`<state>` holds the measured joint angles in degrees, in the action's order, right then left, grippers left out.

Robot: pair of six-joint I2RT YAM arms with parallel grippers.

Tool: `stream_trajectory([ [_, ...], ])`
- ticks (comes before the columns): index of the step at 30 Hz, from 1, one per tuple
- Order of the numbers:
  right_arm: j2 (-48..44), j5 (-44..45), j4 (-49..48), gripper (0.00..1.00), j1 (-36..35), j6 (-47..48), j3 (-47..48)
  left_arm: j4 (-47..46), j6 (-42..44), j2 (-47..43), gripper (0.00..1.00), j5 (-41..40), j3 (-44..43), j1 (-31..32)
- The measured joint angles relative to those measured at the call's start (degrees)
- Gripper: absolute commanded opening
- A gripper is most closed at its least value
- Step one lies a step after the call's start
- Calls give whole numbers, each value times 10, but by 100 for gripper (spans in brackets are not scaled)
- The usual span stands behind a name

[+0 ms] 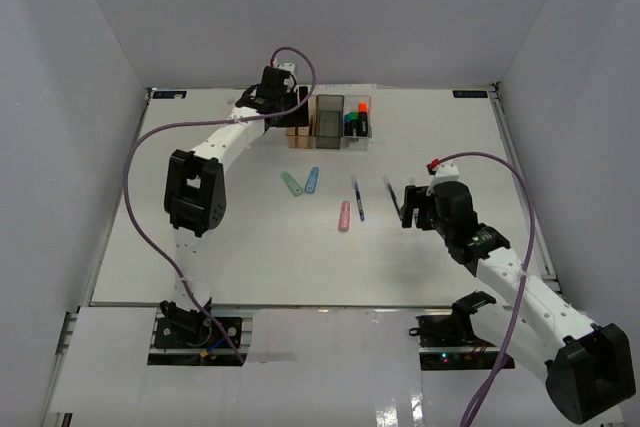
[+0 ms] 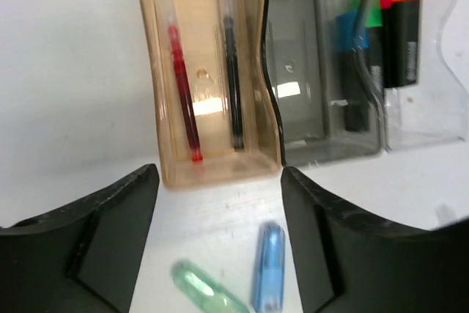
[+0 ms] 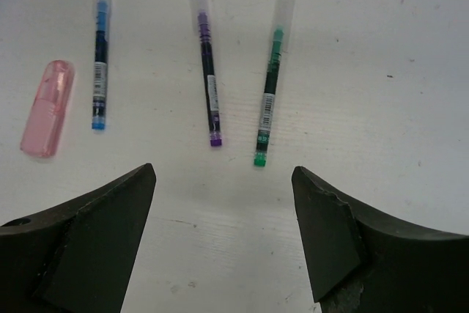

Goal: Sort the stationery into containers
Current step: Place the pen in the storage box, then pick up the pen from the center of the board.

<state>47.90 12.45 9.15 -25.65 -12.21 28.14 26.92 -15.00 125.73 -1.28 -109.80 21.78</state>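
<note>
My left gripper [image 1: 291, 107] is open and empty above the amber bin [image 2: 212, 170], which holds a red pen [image 2: 183, 93] and a black pen [image 2: 233, 86]. Beside it the smoky grey bin [image 2: 293, 71] looks empty. The clear bin [image 2: 440, 108] holds black highlighters [image 2: 399, 27] with bright caps. A blue highlighter [image 2: 269, 265] and a mint highlighter [image 2: 205, 291] lie on the table in front of the bins. My right gripper [image 3: 223, 240] is open and empty just short of a blue pen [image 3: 100, 64], a purple pen [image 3: 207, 71], a green pen [image 3: 270, 86] and a pink highlighter [image 3: 47, 108].
The three bins [image 1: 328, 119] stand in a row at the back middle of the white table [image 1: 200, 257]. The mint [image 1: 291, 184], blue [image 1: 312, 180] and pink [image 1: 345, 215] highlighters lie mid-table. White walls enclose the table at the back and sides.
</note>
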Motion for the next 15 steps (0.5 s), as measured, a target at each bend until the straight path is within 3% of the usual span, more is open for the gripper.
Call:
stream_trajectory([
  [2,31,15,12,77,6,-6,10,9,-9,-54,91,3,41,0],
  [5,79,27,16,72,26,-13,24,17,-22,-144,98,4,89,0],
  [11,173,25,18,63,61,-23,42,-2,-34,-356,98,17,251,0],
  [15,237,17,15,56,66,-23,53,-11,-35,-452,98,19,381,0],
])
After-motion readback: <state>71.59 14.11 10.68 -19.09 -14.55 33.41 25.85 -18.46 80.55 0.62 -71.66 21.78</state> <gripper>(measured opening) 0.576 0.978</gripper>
